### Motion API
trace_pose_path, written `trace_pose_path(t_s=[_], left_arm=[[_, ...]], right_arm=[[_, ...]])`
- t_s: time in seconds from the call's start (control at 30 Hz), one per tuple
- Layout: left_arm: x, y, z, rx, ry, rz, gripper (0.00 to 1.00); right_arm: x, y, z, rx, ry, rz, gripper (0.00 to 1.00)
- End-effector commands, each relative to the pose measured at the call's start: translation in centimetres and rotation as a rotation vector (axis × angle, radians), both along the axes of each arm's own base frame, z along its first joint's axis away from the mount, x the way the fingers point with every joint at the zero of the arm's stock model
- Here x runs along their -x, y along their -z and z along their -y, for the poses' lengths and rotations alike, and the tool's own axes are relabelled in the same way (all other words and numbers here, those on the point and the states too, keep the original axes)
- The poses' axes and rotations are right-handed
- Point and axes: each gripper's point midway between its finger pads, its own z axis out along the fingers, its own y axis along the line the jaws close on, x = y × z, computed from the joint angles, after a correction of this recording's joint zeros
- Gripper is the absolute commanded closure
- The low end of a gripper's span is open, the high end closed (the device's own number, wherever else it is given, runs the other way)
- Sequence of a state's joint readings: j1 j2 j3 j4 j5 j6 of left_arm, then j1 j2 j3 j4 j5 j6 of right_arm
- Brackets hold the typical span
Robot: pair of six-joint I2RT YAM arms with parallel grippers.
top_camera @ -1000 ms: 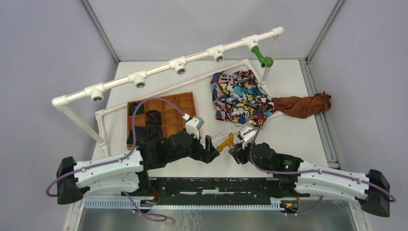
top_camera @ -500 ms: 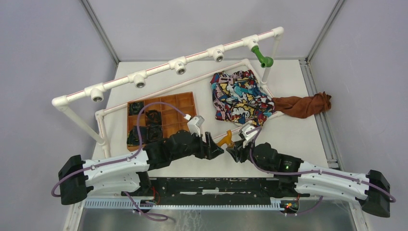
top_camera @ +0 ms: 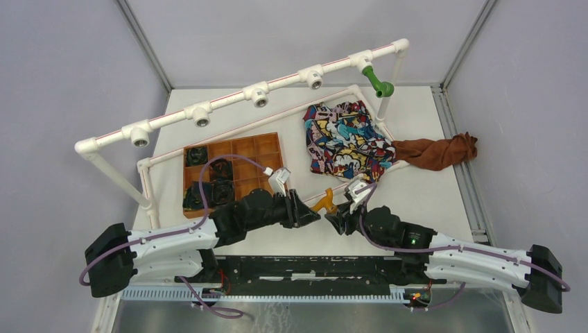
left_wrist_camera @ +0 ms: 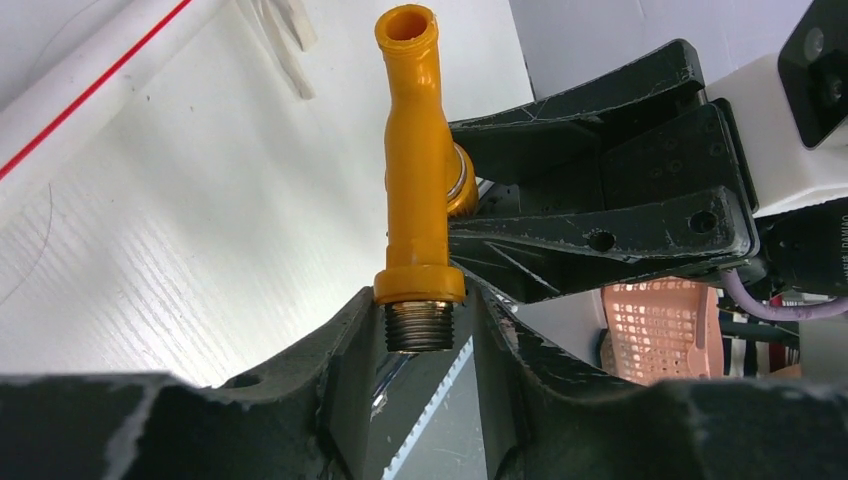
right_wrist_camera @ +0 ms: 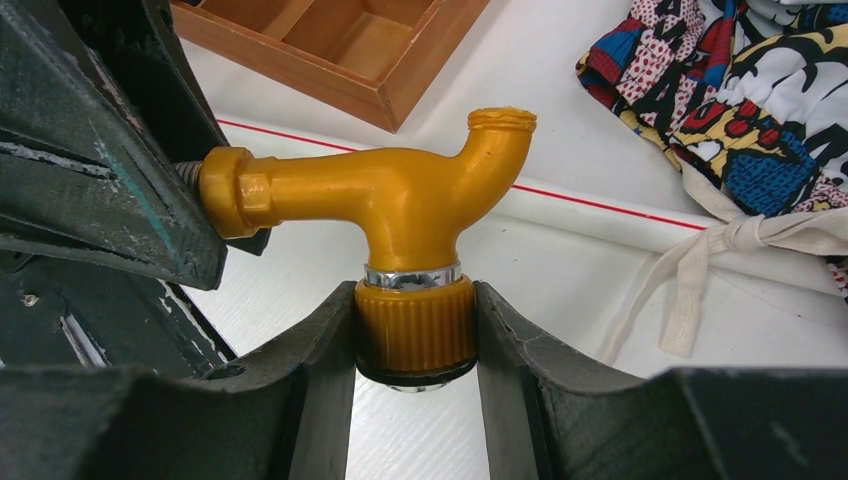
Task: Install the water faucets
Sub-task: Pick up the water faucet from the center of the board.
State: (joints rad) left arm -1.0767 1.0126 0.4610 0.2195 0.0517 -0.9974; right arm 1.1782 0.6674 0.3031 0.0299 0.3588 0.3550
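The right fingers [right_wrist_camera: 325, 360] are clamping the ribbed knob of the orange faucet [right_wrist_camera: 400, 200], closed tight against both its sides. The left fingers [left_wrist_camera: 350, 350] are closing around its metal threaded end, still a little wider than the thread. The faucet is hanging between the two arms over the tabletop [top_camera: 416, 194], near its front edge. The green faucet [top_camera: 378, 82] is sitting in the end fitting [top_camera: 360, 60] of the pipe frame [top_camera: 229, 100].

Closing on the threaded end of the orange-yellow faucet [left_wrist_camera: 412, 170] at lower centre with the left hand [left_wrist_camera: 420, 332]; clamped at the knob by the right hand [left_wrist_camera: 459, 186].
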Motion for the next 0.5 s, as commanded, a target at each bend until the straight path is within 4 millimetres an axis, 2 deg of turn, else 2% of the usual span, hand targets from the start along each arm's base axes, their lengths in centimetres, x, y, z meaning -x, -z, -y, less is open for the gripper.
trace_pose_path(t_s=[0.0,0.13,0.27,0.47], left_arm=[[0.1,-2.0,0.7,0.112,0.006,-0.012,0.58],[0.1,-1.7,1.0,0.117,0.017,-0.023,0.73],[-0.2,-1.3,1.0,0.105,0.009,-0.029,0.95],[-1.1,-1.4,0.0,0.095,-0.043,0.006,0.98]], right_arm=[[0.3,-0.9,-0.8,-0.073,-0.013,-0.002,1.00],[0.6,-0.5,-1.3,-0.081,-0.038,-0.020,1.00],[0.7,-0.4,-1.4,-0.091,-0.037,-0.026,1.00],[1.0,-0.3,-1.4,-0.090,-0.051,-0.034,1.00]])
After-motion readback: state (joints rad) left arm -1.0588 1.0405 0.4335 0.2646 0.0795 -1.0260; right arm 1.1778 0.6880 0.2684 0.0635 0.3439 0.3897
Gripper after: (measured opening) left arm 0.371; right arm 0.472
